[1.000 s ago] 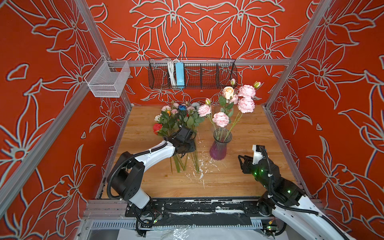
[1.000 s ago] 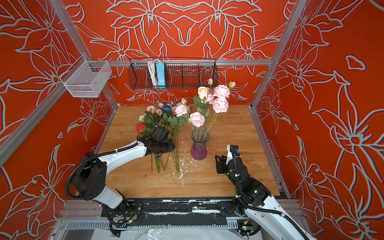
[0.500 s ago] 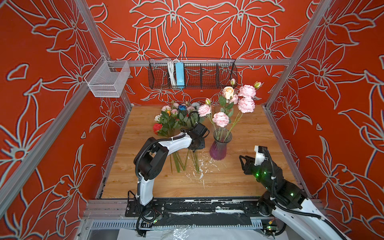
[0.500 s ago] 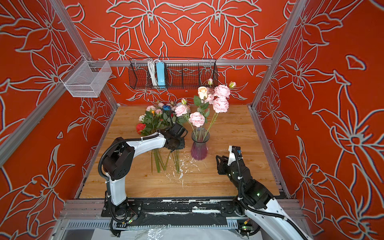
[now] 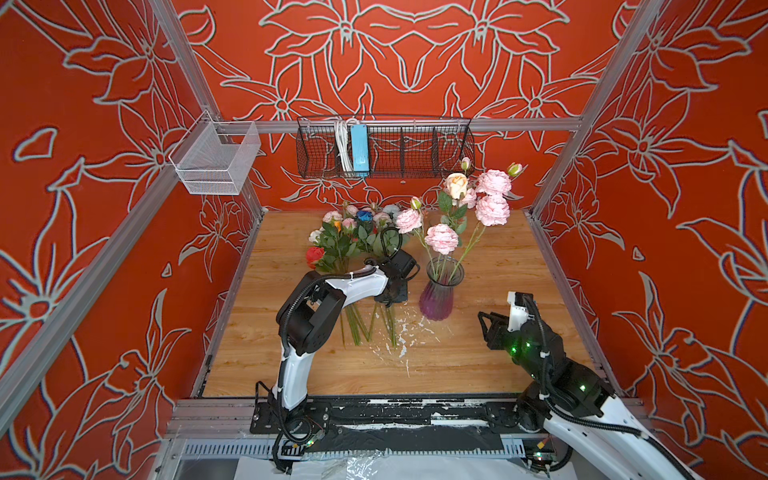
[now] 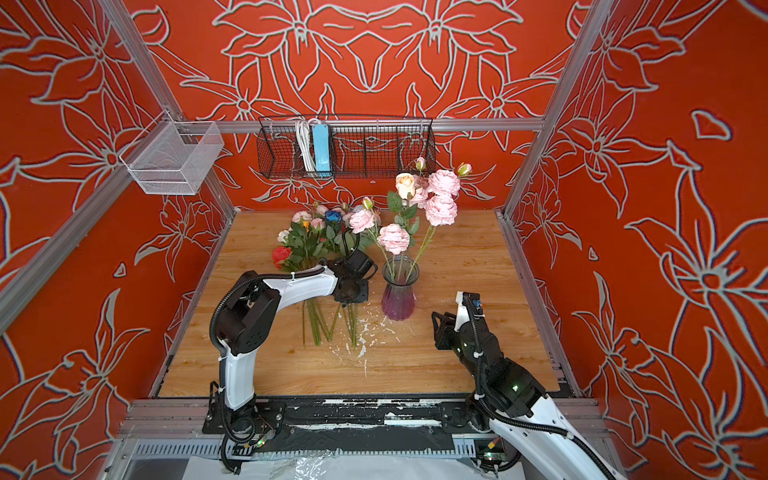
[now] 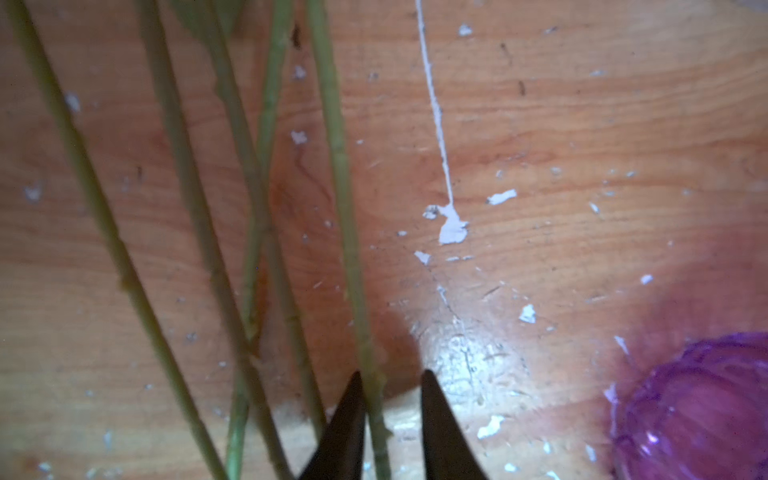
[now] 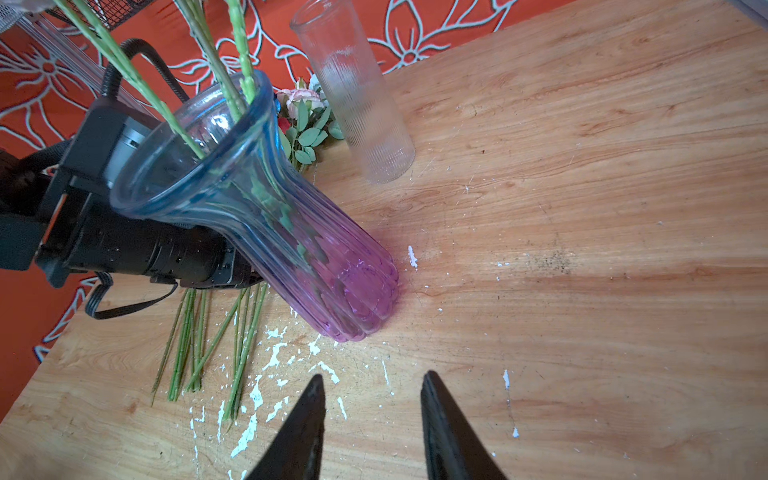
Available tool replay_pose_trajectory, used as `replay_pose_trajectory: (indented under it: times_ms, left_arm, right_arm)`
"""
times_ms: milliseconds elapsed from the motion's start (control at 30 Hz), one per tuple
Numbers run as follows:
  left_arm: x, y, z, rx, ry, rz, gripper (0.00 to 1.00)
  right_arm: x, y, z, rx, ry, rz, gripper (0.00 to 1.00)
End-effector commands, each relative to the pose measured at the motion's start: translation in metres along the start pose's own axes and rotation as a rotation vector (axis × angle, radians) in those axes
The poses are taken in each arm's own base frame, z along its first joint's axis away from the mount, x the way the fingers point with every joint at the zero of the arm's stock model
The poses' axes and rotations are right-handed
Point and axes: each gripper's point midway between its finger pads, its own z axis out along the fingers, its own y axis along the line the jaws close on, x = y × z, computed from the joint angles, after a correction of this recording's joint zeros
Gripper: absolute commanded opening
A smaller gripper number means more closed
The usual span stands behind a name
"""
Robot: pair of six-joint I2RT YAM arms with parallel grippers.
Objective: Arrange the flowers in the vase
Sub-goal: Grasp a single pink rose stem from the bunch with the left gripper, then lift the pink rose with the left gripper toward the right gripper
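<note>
desk: light wood-grain top (image 5: 498,257), scuffed
loose flowers (image 5: 351,239): bunch lying flat left of centre, blooms toward the back wall
stems (image 5: 357,328): green, fanned toward the front edge
purple vase (image 5: 436,297): upright mid-desk, just right of the stems
clear ribbed glass cylinder (image 8: 361,99): upright near the flower heads, apart from the vase
white flecks (image 5: 401,332): scattered around stem ends and vase foot

The vase (image 5: 437,296) is ribbed glass, purple at the base fading to pale blue at the rim. Its flowers (image 5: 492,210) are pale pink on green stems; the light wood-grain table (image 5: 498,257) carries white flecks
</note>
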Motion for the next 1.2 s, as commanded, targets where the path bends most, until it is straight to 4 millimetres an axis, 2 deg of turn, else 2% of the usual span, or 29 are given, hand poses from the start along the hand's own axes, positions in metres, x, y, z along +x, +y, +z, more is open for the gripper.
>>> replay_pose_trajectory:
  times_ms: [0,67,167,400,600,800,967,1100,1167]
  left_arm:
    - [0.003,0.004,0.002,-0.026,0.014,0.016,0.18]
    - [0.000,0.004,-0.006,-0.022,0.003,0.016,0.09]
    - [-0.007,0.000,-0.029,0.017,-0.037,0.010,0.02]
    - [-0.017,-0.004,-0.097,0.144,-0.162,-0.010,0.00]
    - [-0.014,0.004,-0.147,0.258,-0.260,-0.048,0.00]
    - [0.000,0.022,-0.169,0.330,-0.281,-0.098,0.00]
    - [0.028,0.040,-0.175,0.340,-0.255,-0.118,0.00]
    - [0.052,0.071,-0.186,0.311,-0.296,-0.186,0.00]
    - [0.063,0.087,-0.199,0.319,-0.345,-0.239,0.00]
  right_arm:
    - [-0.007,0.001,-0.003,0.005,-0.016,-0.006,0.40]
    - [-0.011,0.003,-0.004,0.009,-0.015,-0.014,0.40]
    - [-0.017,0.005,-0.010,0.008,-0.019,-0.023,0.40]
    - [-0.029,0.004,-0.021,0.001,-0.069,-0.002,0.40]
    - [-0.032,0.007,-0.023,-0.007,-0.072,-0.003,0.40]
    - [-0.040,0.014,-0.023,-0.015,-0.068,-0.026,0.40]
    - [-0.041,0.019,-0.023,-0.028,-0.058,-0.021,0.40]
    - [-0.044,0.020,-0.023,-0.028,-0.056,-0.025,0.40]
    - [-0.045,0.022,-0.023,-0.027,-0.049,-0.030,0.40]
